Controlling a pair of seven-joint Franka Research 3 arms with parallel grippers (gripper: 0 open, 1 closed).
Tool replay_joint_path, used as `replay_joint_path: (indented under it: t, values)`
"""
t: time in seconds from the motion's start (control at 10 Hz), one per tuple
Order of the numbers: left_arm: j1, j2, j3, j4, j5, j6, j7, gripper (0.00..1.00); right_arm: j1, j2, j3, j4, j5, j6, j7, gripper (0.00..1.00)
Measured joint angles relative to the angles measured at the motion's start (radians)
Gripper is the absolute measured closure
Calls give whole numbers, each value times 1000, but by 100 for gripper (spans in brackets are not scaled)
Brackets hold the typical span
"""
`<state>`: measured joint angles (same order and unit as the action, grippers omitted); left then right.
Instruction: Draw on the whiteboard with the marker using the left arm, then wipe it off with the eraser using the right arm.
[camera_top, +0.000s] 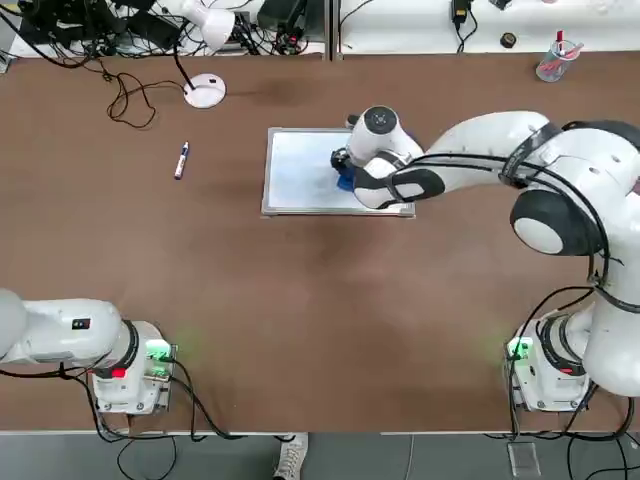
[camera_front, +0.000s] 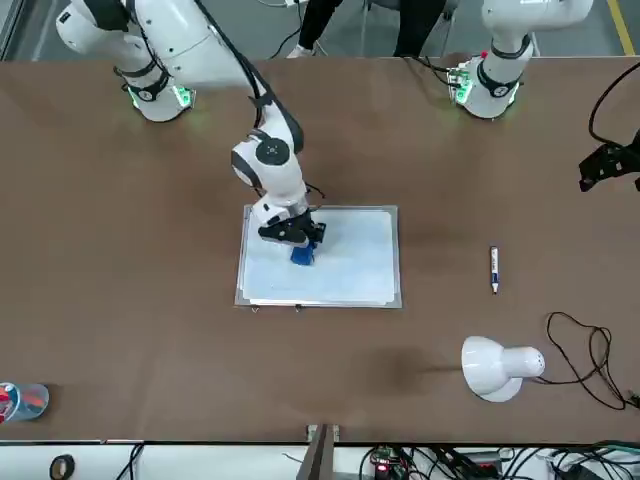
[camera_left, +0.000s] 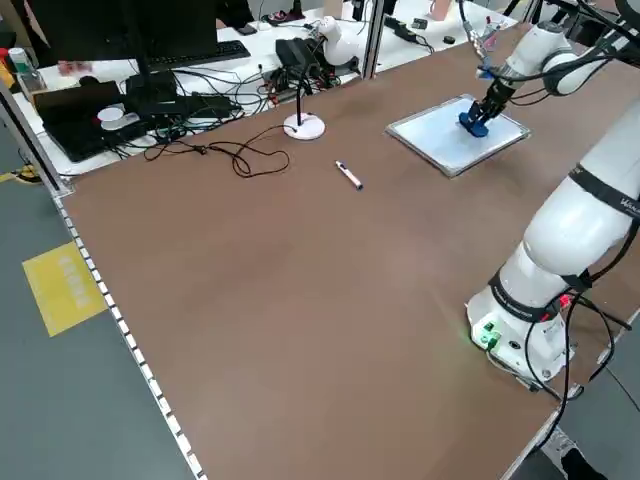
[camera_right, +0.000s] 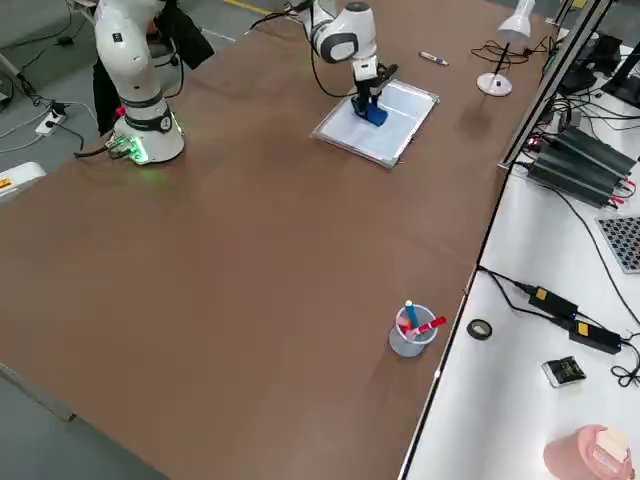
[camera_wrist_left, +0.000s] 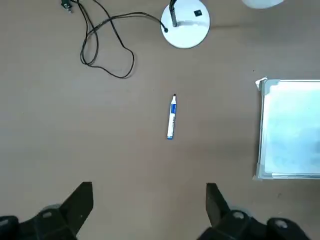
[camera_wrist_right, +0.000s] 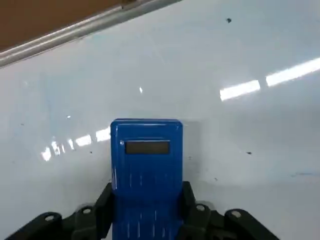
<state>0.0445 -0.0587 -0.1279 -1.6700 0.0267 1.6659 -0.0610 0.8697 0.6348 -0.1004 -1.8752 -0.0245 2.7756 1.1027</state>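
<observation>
1. Right arm stretches in from the right of the top view, elbow high, wrist bent down over the whiteboard.
2. Right gripper is clamped on the blue eraser, fingers pinching its two sides, and the block is pressed on the board's surface, left of centre in the front view.
3. Left arm sits folded at the lower left of the top view; left gripper hangs above bare worktop with its fingers spread wide, gripping nothing.
4. The marker lies flat on the worktop, well apart from the board's left edge in the top view, blue cap end nearer the lamp.
5. Open brown surface lies all around the board; the lamp base and its looping cable keep to the upper left.
6. In the top view the wrist covers the board's right edge and most of the eraser.
7. I cannot tell whether any ink remains; the board shows only faint smudges.
</observation>
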Motion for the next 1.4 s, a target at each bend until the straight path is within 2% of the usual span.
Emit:
replay_joint_path:
  t: [0.8, 1.1, 1.4]
  values:
    - [0, 1, 0, 0, 0, 0, 0, 0, 58, 50, -2, 89, 0, -14, 100, 44]
    - [0, 2, 0, 0, 0, 0, 0, 0, 16, 23, -14, 120, 0, -142, 43, 44]
    - [-1, 3, -1, 0, 0, 0, 0, 0, -67, -85, -14, 134, 2, -331, -80, 44]
